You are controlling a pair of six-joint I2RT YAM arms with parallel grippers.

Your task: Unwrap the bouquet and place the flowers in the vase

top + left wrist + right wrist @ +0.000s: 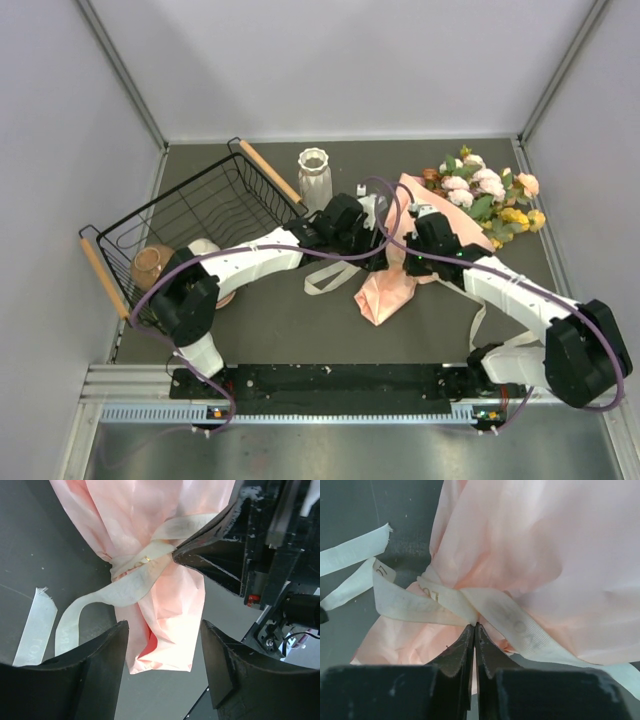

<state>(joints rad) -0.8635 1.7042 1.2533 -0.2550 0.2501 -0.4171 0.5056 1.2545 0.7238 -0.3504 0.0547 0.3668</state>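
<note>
The bouquet point(412, 188) lies on its side on the dark table point(300, 330), right of centre in the top view, with the flowers point(487, 192) fanned toward the upper right and the closed end of the salmon paper cone point(388, 288) pointing toward the lower centre. The cream ribbon point(445, 600) is still knotted around the narrow waist of the cone, and one loose tail point(35, 625) trails flat on the table at the lower left of the left wrist view. The right gripper point(475, 626) has its fingers pressed together, their tips meeting right at the knot. We cannot tell whether a fold of ribbon is caught between them. The left gripper point(164, 630) stands with its jaws apart on either side of the cone's lower end, holding nothing. The vase point(314, 177) stands upright and empty at upper centre, just beside the wire basket point(200, 215) and well apart from the flower heads. We judge the task to be at its first step. The tie is not yet undone, the paper is not yet opened, and no stem has reached the vase. Loosening the knot, freeing the stems and carrying them across all remain.
</note>
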